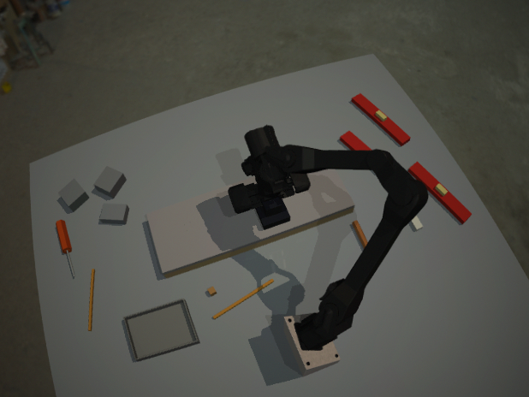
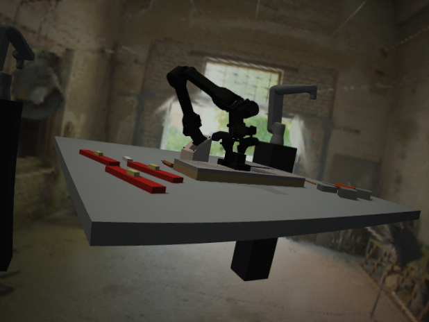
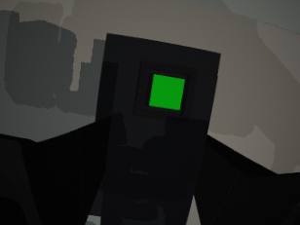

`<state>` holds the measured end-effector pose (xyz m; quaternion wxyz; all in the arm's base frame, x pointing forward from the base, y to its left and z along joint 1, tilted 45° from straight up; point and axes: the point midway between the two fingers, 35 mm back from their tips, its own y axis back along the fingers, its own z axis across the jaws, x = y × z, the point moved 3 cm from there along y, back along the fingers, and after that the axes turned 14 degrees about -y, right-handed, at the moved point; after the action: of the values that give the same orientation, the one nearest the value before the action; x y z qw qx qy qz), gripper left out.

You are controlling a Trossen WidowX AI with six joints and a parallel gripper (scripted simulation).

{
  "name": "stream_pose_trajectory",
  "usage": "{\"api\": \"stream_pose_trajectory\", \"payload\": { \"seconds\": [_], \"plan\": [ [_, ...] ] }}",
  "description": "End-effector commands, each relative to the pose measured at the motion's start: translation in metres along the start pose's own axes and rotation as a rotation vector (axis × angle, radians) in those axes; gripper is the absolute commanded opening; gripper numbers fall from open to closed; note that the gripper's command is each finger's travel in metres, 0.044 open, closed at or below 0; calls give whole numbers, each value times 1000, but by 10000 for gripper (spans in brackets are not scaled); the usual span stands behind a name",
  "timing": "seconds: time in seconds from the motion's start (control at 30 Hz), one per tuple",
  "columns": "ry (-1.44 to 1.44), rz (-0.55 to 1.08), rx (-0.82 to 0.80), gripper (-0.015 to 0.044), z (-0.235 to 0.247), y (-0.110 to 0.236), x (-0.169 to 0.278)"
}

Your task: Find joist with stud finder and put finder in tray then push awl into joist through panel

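The dark stud finder is on the pale floor panel, right of its middle in the top view. Its square light glows green in the wrist view. My gripper is shut on the stud finder, a finger on each side. A brown-handled tool, apparently the awl, lies right of the panel in the top view; my arm hides its tip. The grey tray is empty. The joist is hidden.
An orange-handled screwdriver, grey blocks and a pencil-like stick are at the left in the top view. Another stick and a small cube lie near the tray. Red levels and a white block are beyond the awl.
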<state>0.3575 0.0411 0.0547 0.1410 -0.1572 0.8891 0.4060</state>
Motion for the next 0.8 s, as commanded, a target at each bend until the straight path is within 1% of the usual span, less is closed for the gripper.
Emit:
{"api": "stream_pose_trajectory", "payload": {
  "seconds": [0.0, 0.77],
  "plan": [
    [2, 0, 2, 0, -14, 0, -3],
    [3, -1, 4, 0, -91, 0, -23]
  ]
}}
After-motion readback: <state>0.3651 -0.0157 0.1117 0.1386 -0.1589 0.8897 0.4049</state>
